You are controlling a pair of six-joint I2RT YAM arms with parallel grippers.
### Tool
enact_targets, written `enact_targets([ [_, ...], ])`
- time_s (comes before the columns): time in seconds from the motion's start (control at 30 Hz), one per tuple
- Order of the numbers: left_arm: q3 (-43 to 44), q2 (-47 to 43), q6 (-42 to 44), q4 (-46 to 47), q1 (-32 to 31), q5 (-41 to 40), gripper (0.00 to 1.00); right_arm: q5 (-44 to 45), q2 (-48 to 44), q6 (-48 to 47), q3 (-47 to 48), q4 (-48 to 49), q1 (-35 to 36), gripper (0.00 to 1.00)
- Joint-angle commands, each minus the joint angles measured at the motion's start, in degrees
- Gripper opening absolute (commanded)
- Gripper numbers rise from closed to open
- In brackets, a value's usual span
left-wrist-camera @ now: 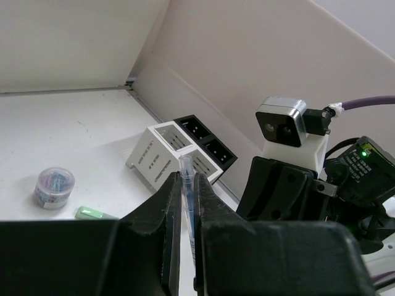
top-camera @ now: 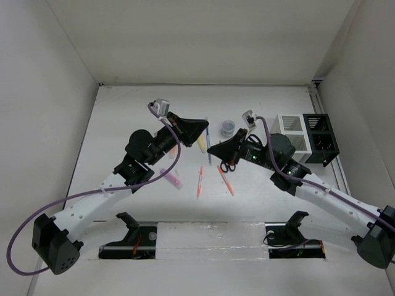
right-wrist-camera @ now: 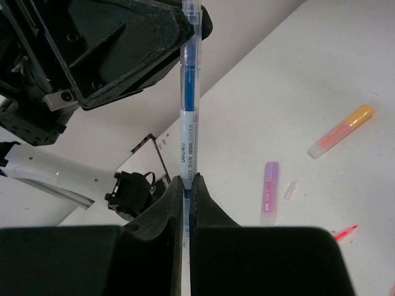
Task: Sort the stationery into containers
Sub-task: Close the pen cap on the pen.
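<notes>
A slim blue highlighter [top-camera: 208, 139] hangs above the table's middle, and both grippers hold it. My left gripper [top-camera: 205, 127] is shut on its far end [left-wrist-camera: 187, 168], and my right gripper [top-camera: 213, 150] is shut on its near end [right-wrist-camera: 188, 142]. In the right wrist view the left fingers [right-wrist-camera: 154, 43] clamp the barrel's top. The white container [top-camera: 290, 127] and black container [top-camera: 321, 139] stand side by side at the right. On the table lie a purple highlighter [top-camera: 172, 178], two orange-red pens [top-camera: 200, 181], black-handled scissors [top-camera: 228, 165] and a small round clear tub.
A green highlighter [left-wrist-camera: 92, 213] lies near the tub [left-wrist-camera: 54, 187]. An orange highlighter [right-wrist-camera: 341, 131] lies beyond the purple one [right-wrist-camera: 270, 200]. White walls enclose the table on three sides. The arm bases and a clear strip run along the near edge.
</notes>
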Motion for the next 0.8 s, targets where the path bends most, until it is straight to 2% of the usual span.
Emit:
enact_targets([
  [0.0,-2.7,0.3,1.5,0.2,-0.1,2.2,0.0,0.0,-0.8,0.8,6.1,9.4,-1.2,0.0],
  [0.27,-5.1,-0.3,2.0,1.4,-0.1,1.0,0.0,-3.4,0.9,3.6,8.1,11.9,-2.9,0.0],
  [0.53,-6.8,-0.3,2.0,3.9,-0.1,3.6,0.0,-8.2,3.0,8.7,9.4,16.3,-5.7,0.0],
  [0.77,-7.4,-0.3,2.6,4.6,-0.1,4.7,0.0,-9.9,3.6,8.1,11.1,16.3,-6.7,0.0],
])
